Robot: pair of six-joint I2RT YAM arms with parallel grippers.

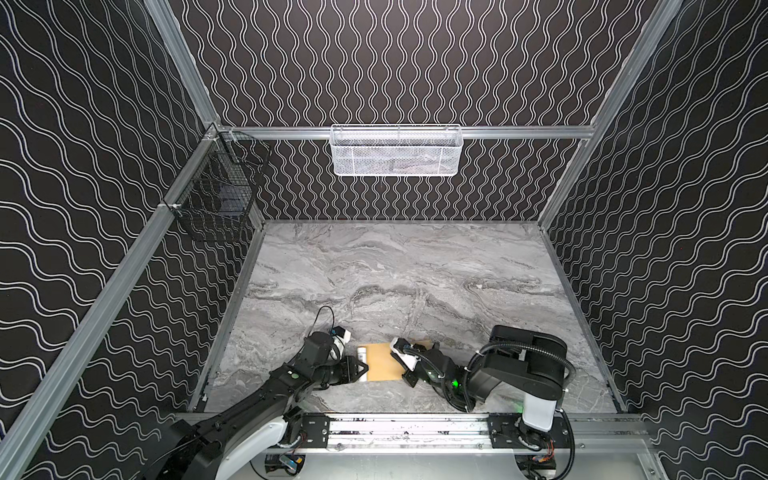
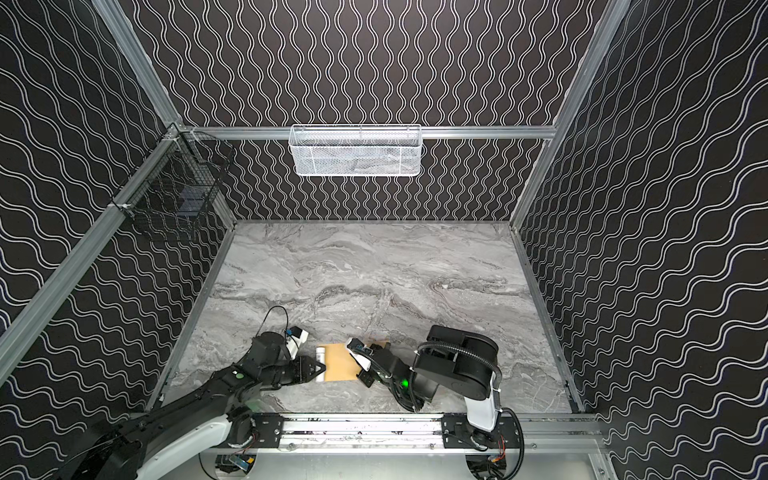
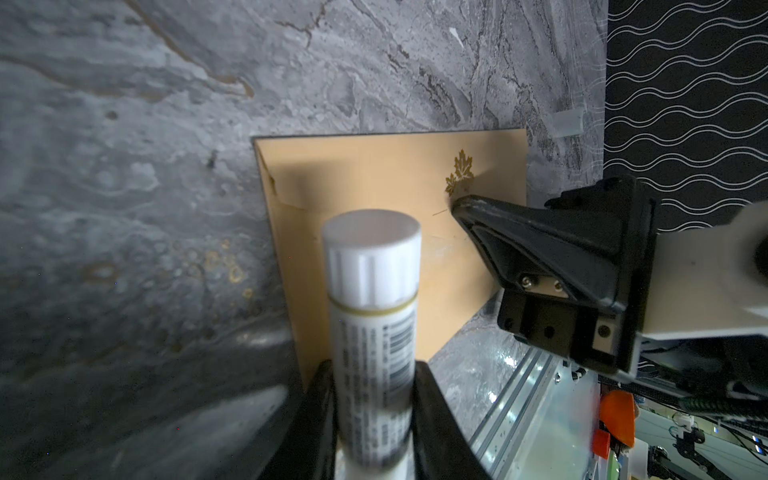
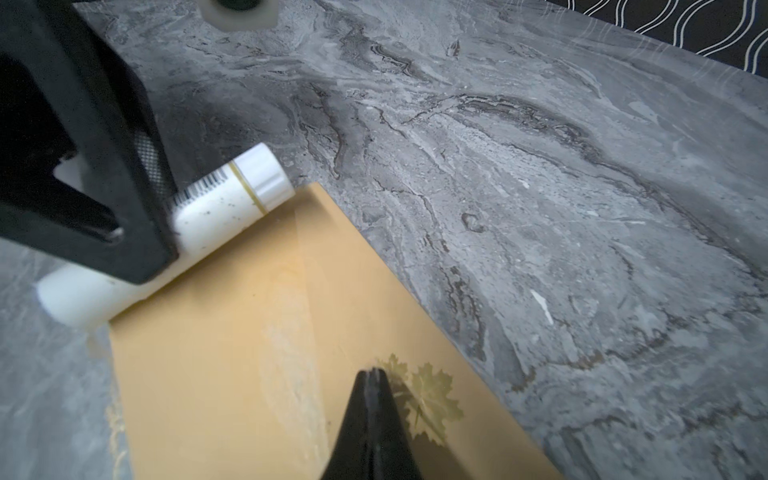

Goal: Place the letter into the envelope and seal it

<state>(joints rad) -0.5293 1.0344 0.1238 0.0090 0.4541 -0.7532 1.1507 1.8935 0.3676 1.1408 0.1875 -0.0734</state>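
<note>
Left wrist view shows the left gripper [image 3: 374, 376] clamped on a capped glue stick [image 3: 372, 286], whose long axis runs along the envelope [image 3: 365, 174] edge nearest that arm. The flap tip lies away from the stick, under the right gripper [image 3: 457, 204], whose jaws are together and press down beside the gold leaf [image 3: 461, 168]. The letter is nowhere visible (probably inside already). Sealing looks nearly done, and the right arm is nearer the flap. Right wrist view adds a pale streak [image 4: 291, 353], perhaps glue, by the flap edge. In both top views the envelope lies flat near the front rail [image 1: 415, 428], between the arms.
</note>
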